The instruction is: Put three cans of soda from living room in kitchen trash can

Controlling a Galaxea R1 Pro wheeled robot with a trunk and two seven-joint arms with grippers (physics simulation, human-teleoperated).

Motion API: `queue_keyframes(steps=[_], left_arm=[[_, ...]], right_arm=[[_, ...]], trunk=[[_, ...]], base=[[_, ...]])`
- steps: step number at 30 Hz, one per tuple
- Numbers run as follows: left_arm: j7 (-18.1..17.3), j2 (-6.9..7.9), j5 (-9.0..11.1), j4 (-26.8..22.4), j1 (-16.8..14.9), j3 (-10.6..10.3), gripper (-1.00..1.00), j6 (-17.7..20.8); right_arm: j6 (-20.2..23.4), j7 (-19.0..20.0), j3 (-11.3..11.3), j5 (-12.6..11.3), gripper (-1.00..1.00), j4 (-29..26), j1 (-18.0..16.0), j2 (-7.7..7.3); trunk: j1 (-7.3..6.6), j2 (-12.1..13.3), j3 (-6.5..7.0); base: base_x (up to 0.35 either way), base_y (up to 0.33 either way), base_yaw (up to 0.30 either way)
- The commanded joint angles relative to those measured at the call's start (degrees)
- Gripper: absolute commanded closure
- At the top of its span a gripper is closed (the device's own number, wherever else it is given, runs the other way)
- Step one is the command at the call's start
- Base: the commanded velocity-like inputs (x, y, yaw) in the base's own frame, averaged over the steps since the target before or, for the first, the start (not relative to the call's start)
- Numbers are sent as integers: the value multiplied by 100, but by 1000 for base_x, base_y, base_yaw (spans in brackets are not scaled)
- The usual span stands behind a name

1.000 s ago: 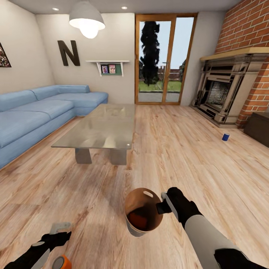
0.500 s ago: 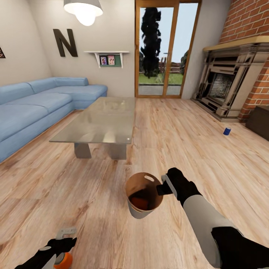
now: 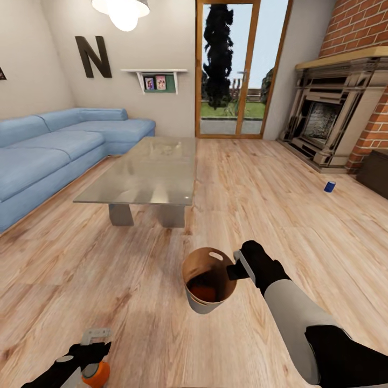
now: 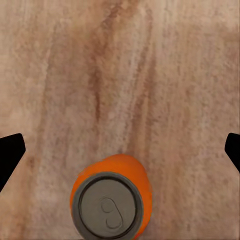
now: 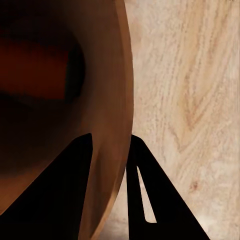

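The pale grey trash can (image 3: 209, 280) hangs tilted above the wood floor, with my right gripper (image 3: 237, 268) shut on its rim beside the handle slot. In the right wrist view the fingers (image 5: 145, 200) pinch the brown wall (image 5: 107, 100). An orange soda can (image 3: 203, 292) lies inside it, also seen as an orange can (image 5: 35, 65) in that wrist view. A second orange can (image 3: 96, 372) stands upright on the floor under my left gripper (image 3: 86, 349). That gripper (image 4: 120, 150) is open wide above this can (image 4: 111, 202). The blue can (image 3: 329, 186) stands far right near the fireplace.
A glass-topped low table (image 3: 145, 178) stands ahead to the left, with the blue sofa (image 3: 48, 156) beyond it. The brick fireplace (image 3: 334, 124) and a dark cabinet (image 3: 376, 172) line the right wall. A glass door (image 3: 237, 70) is at the back.
The whole view has shifted, so the camera moved. The orange can on the floor shows more fully beneath my left gripper. My right gripper still holds the trash can.
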Motion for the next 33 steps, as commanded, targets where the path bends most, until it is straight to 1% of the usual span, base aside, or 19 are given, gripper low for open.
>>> queue_keyframes(steps=[1,10,33], left_arm=[[-1,0,2,0,0,6,-100,-5],[-1,-1,7,-4,0,15,-100,-16],[-4,-2,3,6,0,1,-100,0]], right_arm=[[4,23,-8,-200,100,-5,-3,3],[4,23,0,-194,100,-2,-3,7],[4,6,19,-185,100,-2,-3,18]], trunk=[[-1,0,1],[-1,0,1],[59,-31,-509]], base=[[-3,170,0],[-1,41,0],[0,0,0]])
